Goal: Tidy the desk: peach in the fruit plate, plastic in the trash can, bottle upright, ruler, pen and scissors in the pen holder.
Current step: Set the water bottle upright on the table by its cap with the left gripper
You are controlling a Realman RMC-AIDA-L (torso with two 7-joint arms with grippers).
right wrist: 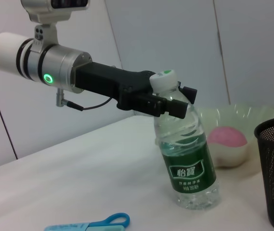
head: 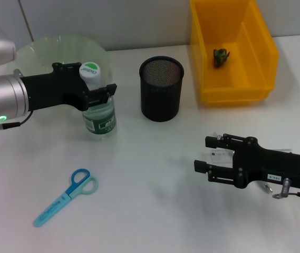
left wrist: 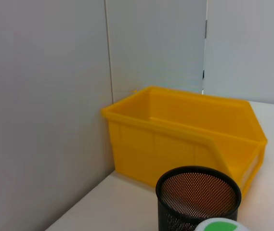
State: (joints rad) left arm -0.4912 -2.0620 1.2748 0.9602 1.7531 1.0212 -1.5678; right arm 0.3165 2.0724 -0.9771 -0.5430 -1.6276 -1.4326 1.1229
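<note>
On the white tabletop (head: 155, 211), toward the robot's left, a clear water bottle (head: 99, 113) with a green label and white cap is standing upright. It is being straddled at the neck, just under the cap, by the left end effector (head: 98, 90), whose black fingers are still apart and closing on either side of it; the same moment is being shown in the right wrist view, with the bottle (right wrist: 187, 161) resting on its base.

Behind the bottle, a pale green fruit plate (head: 49, 50) is being partly hidden by the left arm. A pink peach (right wrist: 227, 137) is lying in it, as the right wrist view is showing.

Just beside the bottle, toward the centre, a black mesh pen holder (head: 161, 88) is standing upright. What it is holding cannot be told.

Behind and to the right of the holder, a yellow bin (head: 234, 87) is serving as the trash can; a small dark crumpled piece of plastic (head: 221, 56) is lying inside it.

Near the front left, blue-handled scissors (head: 65, 197) are lying flat, closed, well apart from the holder.

At the front right, the right end effector (head: 202, 154) is hovering low over the tabletop with its fingers spread apart and nothing between them.
</note>
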